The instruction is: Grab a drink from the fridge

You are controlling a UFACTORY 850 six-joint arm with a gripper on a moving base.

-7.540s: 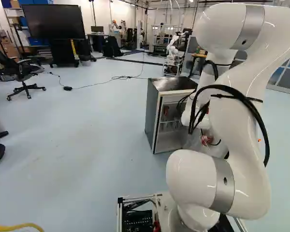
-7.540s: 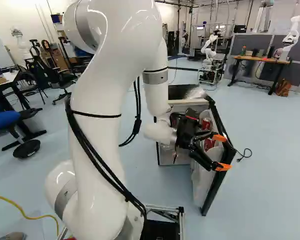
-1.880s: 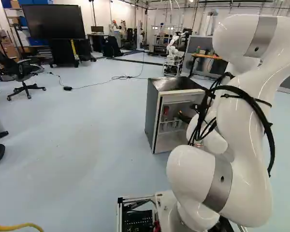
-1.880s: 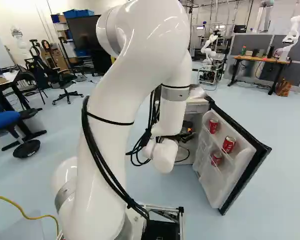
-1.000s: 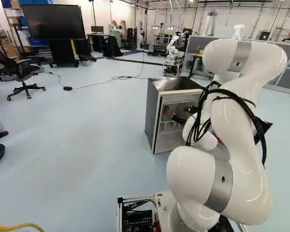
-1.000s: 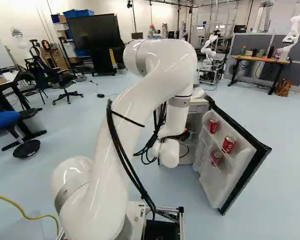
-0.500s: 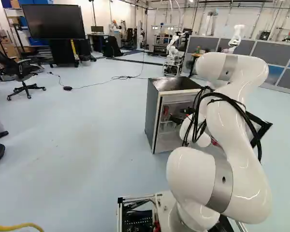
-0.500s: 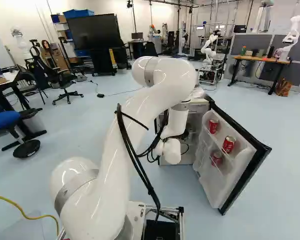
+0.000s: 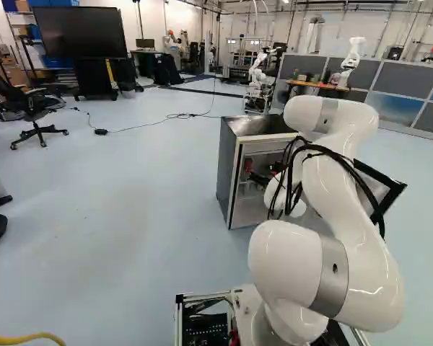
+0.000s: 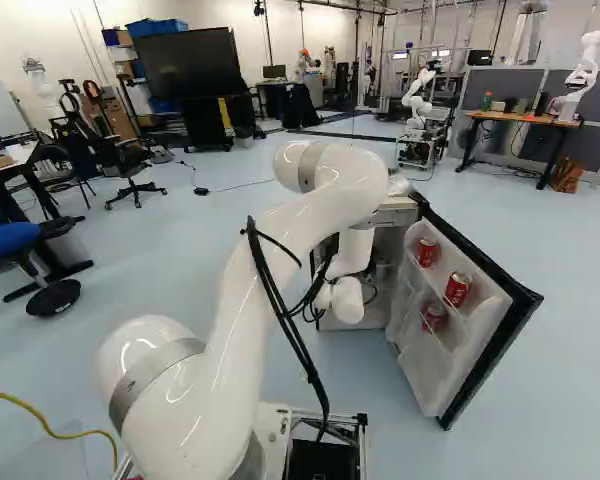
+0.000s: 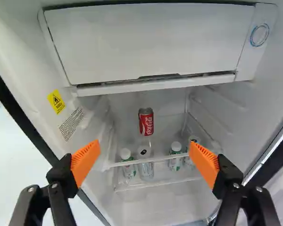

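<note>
The gripper (image 9: 260, 178) is at the open front of the fridge (image 9: 229, 169). In the wrist view the gripper (image 11: 144, 148) faces the interior with its orange-padded fingers wide apart and nothing between them. Ahead, a red can (image 11: 146, 121) stands upright toward the back wall, lined up with the gap between the fingers. Several capped bottles, including a white-capped bottle (image 11: 176, 149), show around the clear shelf's front edge (image 11: 153, 161). More red cans, one of them an upper can (image 10: 427, 251), sit in the open door's racks; the arm hides the fingers in the right base view.
The fridge door (image 10: 490, 310) stands swung open to the arm's right. Inside, a white freezer compartment (image 11: 146, 42) spans the space above the can, between the fridge's side walls. Another robot (image 10: 417, 105) stands farther back, and one more robot (image 10: 585, 75) is at a desk.
The arm has lowered and reached forward, carrying the gripper farther into the fridge opening. Earlier the gripper was beside the door; since then the door has swung wider. The base has stayed put.
</note>
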